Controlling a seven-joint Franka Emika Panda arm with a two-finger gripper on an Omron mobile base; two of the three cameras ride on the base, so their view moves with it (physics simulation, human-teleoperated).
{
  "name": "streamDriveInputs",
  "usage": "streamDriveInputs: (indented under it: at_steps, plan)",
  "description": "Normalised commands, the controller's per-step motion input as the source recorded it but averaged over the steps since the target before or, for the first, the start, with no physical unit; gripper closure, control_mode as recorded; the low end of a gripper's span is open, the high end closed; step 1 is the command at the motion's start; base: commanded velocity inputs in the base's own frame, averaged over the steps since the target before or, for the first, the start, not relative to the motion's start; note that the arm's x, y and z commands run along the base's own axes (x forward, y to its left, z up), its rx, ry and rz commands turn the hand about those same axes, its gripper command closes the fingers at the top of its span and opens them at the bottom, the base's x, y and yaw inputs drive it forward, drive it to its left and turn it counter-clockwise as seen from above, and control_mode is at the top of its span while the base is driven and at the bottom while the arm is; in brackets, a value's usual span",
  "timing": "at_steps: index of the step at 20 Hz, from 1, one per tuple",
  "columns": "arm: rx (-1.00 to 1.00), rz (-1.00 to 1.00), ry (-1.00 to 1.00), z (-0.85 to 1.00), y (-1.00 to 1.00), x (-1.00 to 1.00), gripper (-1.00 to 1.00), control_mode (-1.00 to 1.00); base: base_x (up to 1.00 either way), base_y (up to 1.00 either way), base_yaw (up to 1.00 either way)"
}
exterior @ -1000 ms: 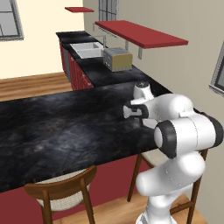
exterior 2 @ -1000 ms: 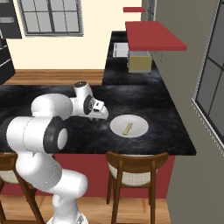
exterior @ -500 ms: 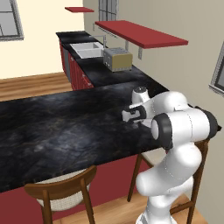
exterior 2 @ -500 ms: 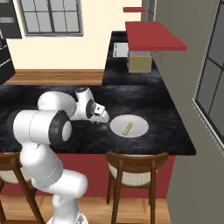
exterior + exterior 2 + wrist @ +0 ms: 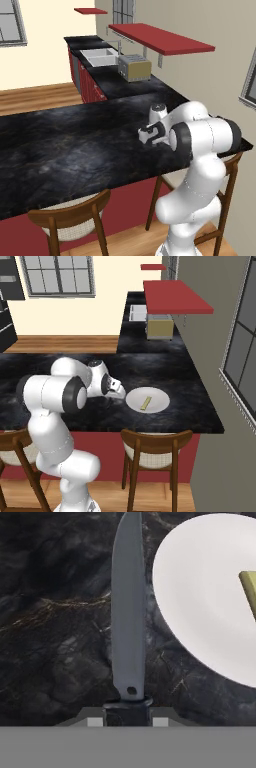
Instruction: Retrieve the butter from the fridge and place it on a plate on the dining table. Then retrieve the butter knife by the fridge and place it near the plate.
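A: Black marble, that is the dining table (image 5: pixel 60 406), and the gripper (image 5: pixel 119 396) hangs low over it just left of the white plate (image 5: pixel 159 404).

B: The butter (image 5: pixel 146 403)?

A: A pale stick lying on the plate. The hand view catches one end of it at the right edge.

B: And the butter knife (image 5: pixel 128 607)?

A: The hand view has it, grey blade pointing away, dark handle clamped between the closed fingers, beside the plate's rim. From the right base view it is too small to pick out. The left base view hides the plate behind the arm, but shows a toaster (image 5: pixel 134 67) and sink (image 5: pixel 99 56) on the far counter.

B: Any writing?

A: None I can read.
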Motion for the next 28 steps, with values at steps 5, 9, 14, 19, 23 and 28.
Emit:
streamDriveInputs:
  at_steps: [5, 9, 14, 19, 23, 28]
  plan:
    - [0.00, 0.00, -0.03, -0.28, -0.04, 0.23, 1.00, -1.00, 0.00, 0.00, 0.00]
    - [0.00, 0.00, 0.00, -0.10, 0.00, 0.18, 1.00, -1.00, 0.00, 0.00, 0.00]
    - [0.00, 0.00, 0.00, -0.10, 0.00, 0.19, 1.00, -1.00, 0.00, 0.00, 0.00]
    - [0.00, 0.00, 0.00, -0.08, 0.00, 0.19, 1.00, -1.00, 0.00, 0.00, 0.00]
    - [0.00, 0.00, 0.00, 0.00, 0.00, 0.12, 1.00, -1.00, 0.00, 0.00, 0.00]
    - [0.00, 0.00, -0.03, -0.05, 0.00, 0.07, 1.00, -1.00, 0.00, 0.00, 0.00]
